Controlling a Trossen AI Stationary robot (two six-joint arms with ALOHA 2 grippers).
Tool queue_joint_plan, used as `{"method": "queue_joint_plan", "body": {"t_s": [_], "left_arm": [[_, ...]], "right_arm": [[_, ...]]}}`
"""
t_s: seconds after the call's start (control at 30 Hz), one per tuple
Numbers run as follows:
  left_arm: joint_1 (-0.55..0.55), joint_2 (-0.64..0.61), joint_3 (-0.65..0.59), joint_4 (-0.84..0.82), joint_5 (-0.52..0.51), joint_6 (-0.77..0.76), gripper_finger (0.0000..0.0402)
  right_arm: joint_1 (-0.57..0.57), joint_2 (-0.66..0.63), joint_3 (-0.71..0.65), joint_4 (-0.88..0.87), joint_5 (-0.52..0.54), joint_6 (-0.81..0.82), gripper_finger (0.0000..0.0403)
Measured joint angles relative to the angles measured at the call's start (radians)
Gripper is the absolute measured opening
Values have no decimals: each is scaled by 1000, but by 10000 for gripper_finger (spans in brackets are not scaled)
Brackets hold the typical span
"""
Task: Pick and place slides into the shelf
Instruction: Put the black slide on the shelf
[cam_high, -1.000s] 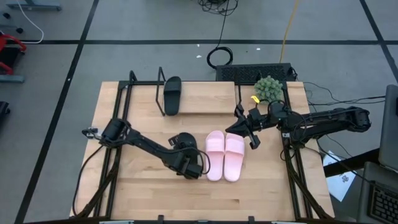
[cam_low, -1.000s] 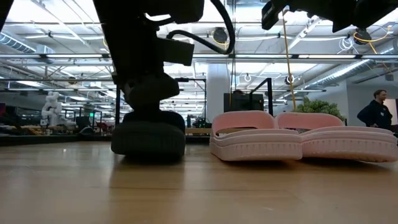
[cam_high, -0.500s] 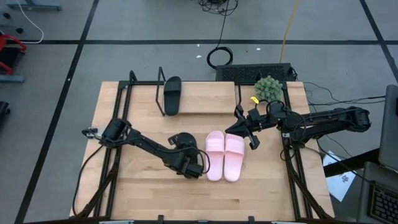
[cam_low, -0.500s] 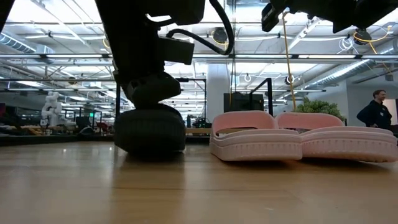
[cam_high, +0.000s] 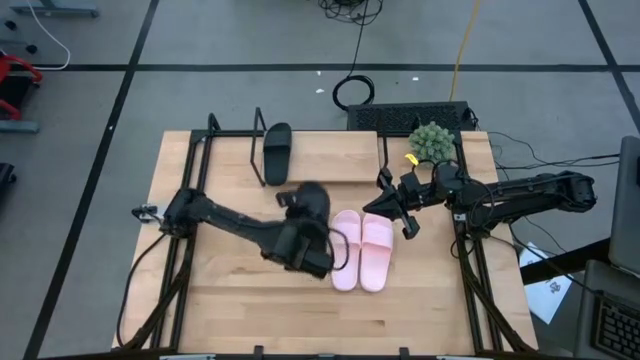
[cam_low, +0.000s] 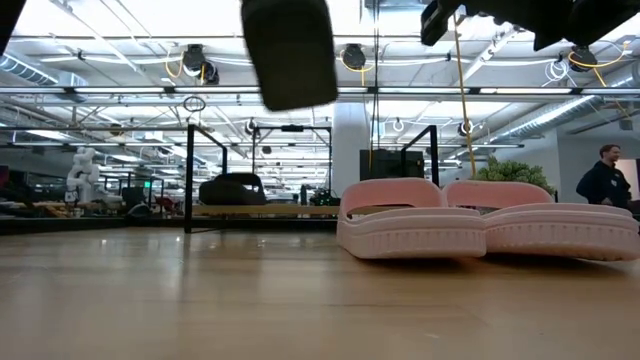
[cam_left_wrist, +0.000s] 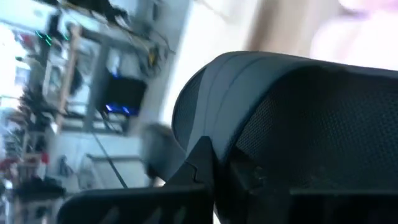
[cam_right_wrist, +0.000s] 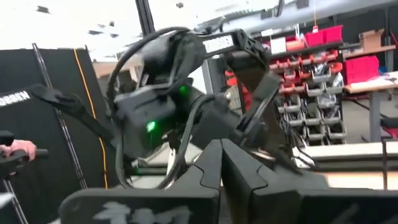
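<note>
One black slide hangs above the table's middle, with my left gripper shut on it. In the low view this slide is high above the tabletop. A second black slide rests sole down on the shelf at the far edge. The pink pair lies side by side, soles down, on the table just right of my left gripper. My right gripper hovers shut beyond the pink pair and holds nothing. My left gripper has the black slide by its near end; in the wrist view the fingers meet the slide's dark curved edge. The slide reaches from the fingers toward the table's far edge. It is lifted clear of the table and tilted.
A small green plant stands at the far right corner, by the shelf's right end. Black frame rails run along both table sides. A person stands far off in the room. Bare wood lies along the near edge.
My left gripper has taken hold of the black slide and risen with it, moving a little toward the far edge. The slide, which lay flat on the table, now hangs clear of it and tilted. The low view now shows the shelf behind.
</note>
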Motion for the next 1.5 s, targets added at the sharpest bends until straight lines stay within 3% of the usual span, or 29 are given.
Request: {"method": "queue_joint_plan", "body": {"t_s": [0.3, 0.47, 0.57, 0.63, 0.77, 0.9, 1.0, 1.17, 1.5], "left_arm": [[248, -69, 22, 24, -97, 339, 0], [375, -71, 19, 266, -35, 652, 0], [439, -74, -17, 461, 59, 825, 0], [477, -73, -55, 518, 67, 905, 0], [552, -72, -155, 641, 178, 959, 0], [602, -70, -246, 704, 162, 1013, 0], [638, -72, -303, 819, 242, 1025, 0], [681, -73, -367, 980, 267, 1080, 0], [723, -72, -381, 968, 302, 1070, 0]], "right_arm": [[0, 0, 0, 150, 52, 63, 0], [-2, 0, 0, 153, 131, 40, 0], [-9, 0, 0, 152, 132, 35, 0], [-15, 0, 0, 153, 132, 33, 0], [-47, 0, 0, 153, 131, 32, 0], [-98, 0, 0, 153, 131, 9, 0], [-146, 0, 0, 153, 131, 6, 0], [-208, 0, 0, 153, 131, 15, 0], [-279, 0, 0, 153, 130, 14, 0]]}}
